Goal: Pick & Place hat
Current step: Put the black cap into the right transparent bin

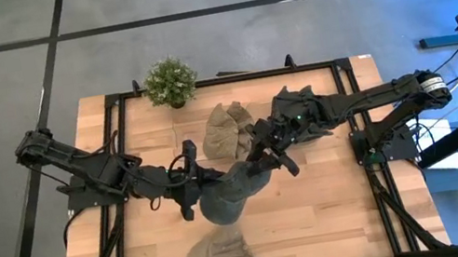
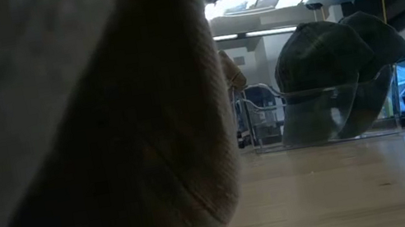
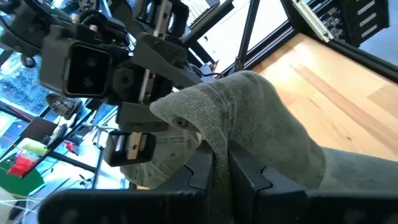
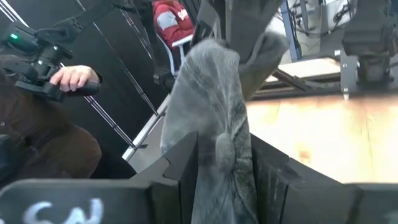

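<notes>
While your left gripper is pinching the grey hat [image 1: 229,193] at mid-table, you are holding it slack between the right gripper's part-open fingers: left gripper [image 1: 190,188] on its left edge, right gripper [image 1: 263,162] on its right. Next, I judge, you are needing to close the right gripper on it too.

Matt grey knitted cloth hat [image 1: 227,195] over a smooth, pale wooden table [image 1: 335,195].
</notes>
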Controlling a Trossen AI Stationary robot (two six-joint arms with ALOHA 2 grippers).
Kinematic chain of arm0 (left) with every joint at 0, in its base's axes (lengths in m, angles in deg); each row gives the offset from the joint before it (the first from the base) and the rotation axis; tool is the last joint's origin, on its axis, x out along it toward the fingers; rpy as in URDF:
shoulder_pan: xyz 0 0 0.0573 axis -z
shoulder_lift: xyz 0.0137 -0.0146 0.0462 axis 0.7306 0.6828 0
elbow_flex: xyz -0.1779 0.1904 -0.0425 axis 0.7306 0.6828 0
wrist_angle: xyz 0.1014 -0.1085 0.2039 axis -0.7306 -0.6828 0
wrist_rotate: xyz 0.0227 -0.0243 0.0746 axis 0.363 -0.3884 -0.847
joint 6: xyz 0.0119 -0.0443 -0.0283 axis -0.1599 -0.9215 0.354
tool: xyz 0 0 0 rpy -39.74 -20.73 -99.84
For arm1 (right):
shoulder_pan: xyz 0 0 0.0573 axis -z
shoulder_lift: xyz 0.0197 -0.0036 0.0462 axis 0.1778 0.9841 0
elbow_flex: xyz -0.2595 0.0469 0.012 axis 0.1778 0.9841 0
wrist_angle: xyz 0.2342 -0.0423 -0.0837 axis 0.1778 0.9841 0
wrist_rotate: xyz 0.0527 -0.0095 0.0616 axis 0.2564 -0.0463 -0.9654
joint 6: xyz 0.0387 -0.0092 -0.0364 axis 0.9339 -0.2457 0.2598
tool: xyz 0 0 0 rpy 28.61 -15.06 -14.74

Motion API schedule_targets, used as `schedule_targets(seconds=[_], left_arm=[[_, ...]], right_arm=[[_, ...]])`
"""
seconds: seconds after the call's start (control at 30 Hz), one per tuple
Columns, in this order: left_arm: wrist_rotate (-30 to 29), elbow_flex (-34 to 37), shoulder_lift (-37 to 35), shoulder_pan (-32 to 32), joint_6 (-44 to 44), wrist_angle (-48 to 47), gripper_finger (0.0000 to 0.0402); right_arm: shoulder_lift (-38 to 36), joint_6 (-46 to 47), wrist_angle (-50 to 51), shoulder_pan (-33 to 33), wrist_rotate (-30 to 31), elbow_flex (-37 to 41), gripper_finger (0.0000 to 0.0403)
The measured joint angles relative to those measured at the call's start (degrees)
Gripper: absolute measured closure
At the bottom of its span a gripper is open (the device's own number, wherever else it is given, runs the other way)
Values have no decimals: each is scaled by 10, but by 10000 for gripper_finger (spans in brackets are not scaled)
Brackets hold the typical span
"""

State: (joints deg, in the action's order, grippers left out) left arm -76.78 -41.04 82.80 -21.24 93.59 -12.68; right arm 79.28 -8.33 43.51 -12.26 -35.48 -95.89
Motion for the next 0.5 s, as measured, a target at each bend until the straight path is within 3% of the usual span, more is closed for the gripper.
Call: schedule_targets(seconds=[0.3, 0.5], left_arm=[[9, 0, 0, 0, -6, -1, 378], [11, 0, 0, 0, -6, -2, 374]], right_arm=[[0, 16, -12, 0, 0, 0, 292], [0, 16, -6, 0, 0, 0, 365]])
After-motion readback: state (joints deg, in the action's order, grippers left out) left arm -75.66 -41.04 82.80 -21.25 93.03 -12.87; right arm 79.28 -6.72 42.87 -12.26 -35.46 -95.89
